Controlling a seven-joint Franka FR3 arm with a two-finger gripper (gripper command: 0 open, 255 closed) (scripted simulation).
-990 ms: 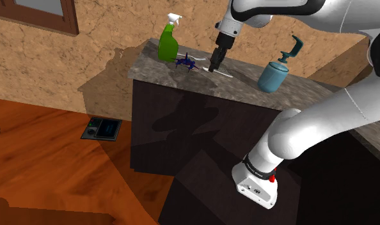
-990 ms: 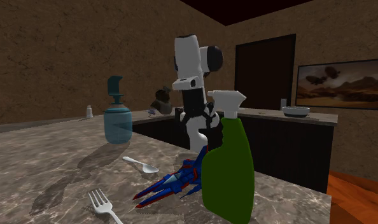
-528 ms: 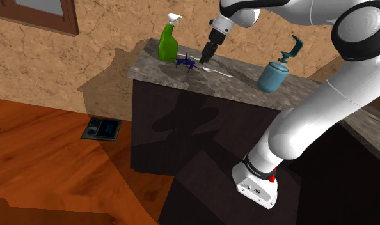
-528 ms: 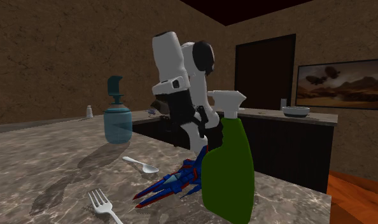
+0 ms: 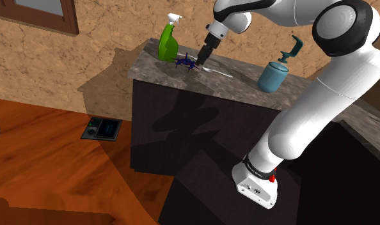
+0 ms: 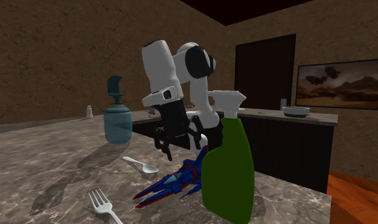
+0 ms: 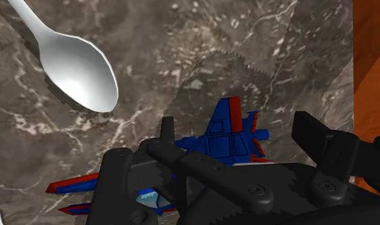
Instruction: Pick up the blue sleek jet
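The blue jet [image 5: 185, 62] with red trim lies on the marble counter [image 5: 240, 86], close beside the green spray bottle [image 5: 167, 43]. In the second exterior view the jet [image 6: 170, 184] points toward the counter's near side, and the bottle [image 6: 227, 172] hides part of it. My gripper [image 5: 199, 61] hangs just above the jet's tail end, tilted, not touching it. In the second exterior view the gripper [image 6: 166, 149] is a little above and behind the jet. In the wrist view the gripper [image 7: 237, 130] is open, fingers standing apart over the jet [image 7: 230, 135], nothing clasped.
A white spoon [image 6: 142, 166] lies beside the jet and close to my gripper; the spoon [image 7: 80, 61] bowl faces up. A fork [image 6: 104, 205] sits nearer the front. A teal soap dispenser [image 5: 273, 73] stands further along. The counter edge and wooden floor [image 7: 372, 64] are close by.
The arm has swung toward the shoulder view's left. The gripper left the spot over the spoon and now hangs lower, over the jet. Nothing on the counter moved.
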